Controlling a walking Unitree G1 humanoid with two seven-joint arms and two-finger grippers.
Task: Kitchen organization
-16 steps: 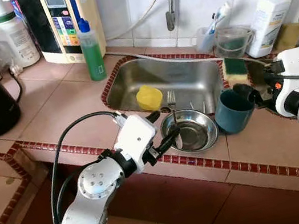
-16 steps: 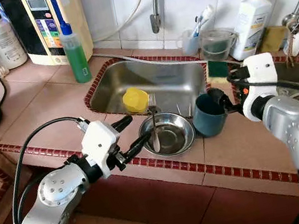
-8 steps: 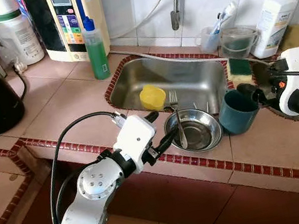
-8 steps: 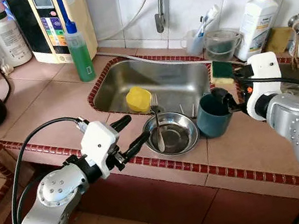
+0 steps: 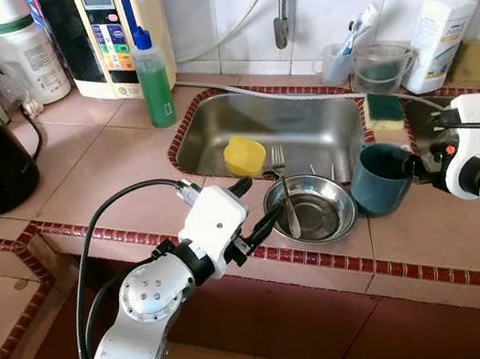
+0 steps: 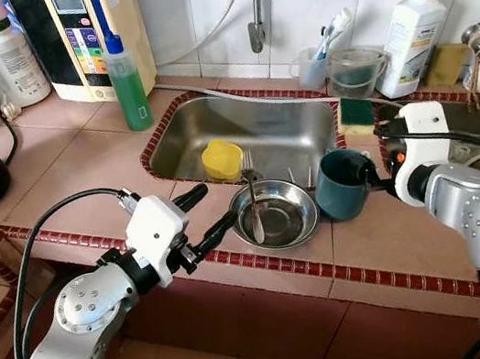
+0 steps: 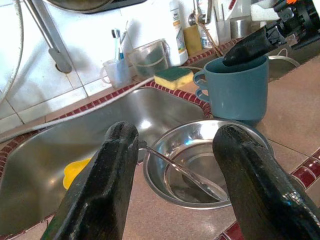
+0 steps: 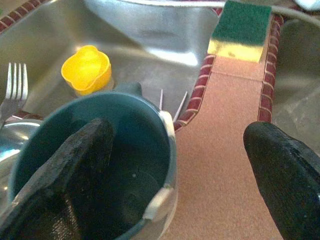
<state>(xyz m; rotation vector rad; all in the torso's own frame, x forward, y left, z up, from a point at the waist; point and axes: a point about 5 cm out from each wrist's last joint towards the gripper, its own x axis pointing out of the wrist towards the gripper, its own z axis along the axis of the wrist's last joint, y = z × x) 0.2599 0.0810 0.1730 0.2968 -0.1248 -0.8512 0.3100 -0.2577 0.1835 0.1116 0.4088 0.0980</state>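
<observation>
Since the earlier frames, the right gripper (image 6: 377, 176) has come down a little at the teal mug's rim, while the mug and the left arm have kept their places.

Nearest along the front edge of the tiled desk (image 5: 101, 181), the left gripper (image 5: 257, 204) hovers just short of the steel bowl (image 5: 312, 209), its jaws spread apart and holding nothing. The bowl sits on the desk's edge directly in front of the sink (image 5: 287, 129) and holds a fork (image 5: 283, 192) whose tines lean out over the rim toward the sink.

Just beside the bowl stands the teal mug (image 5: 379, 176), upright and empty inside. One finger (image 8: 75, 165) of the right gripper is down inside the mug and the other stays outside it; the jaws are wide apart, not pressing the wall.

Beyond the bowl, the sink holds a yellow cup (image 5: 242, 155). A green-and-yellow sponge (image 5: 382, 110) lies on the sink's far corner ledge. Behind the sink by the tiled wall stand a clear measuring jug (image 5: 378, 68), a small cup with toothbrushes (image 5: 331, 61), a white bottle (image 5: 441, 31), and a green soap bottle (image 5: 152, 79).
</observation>
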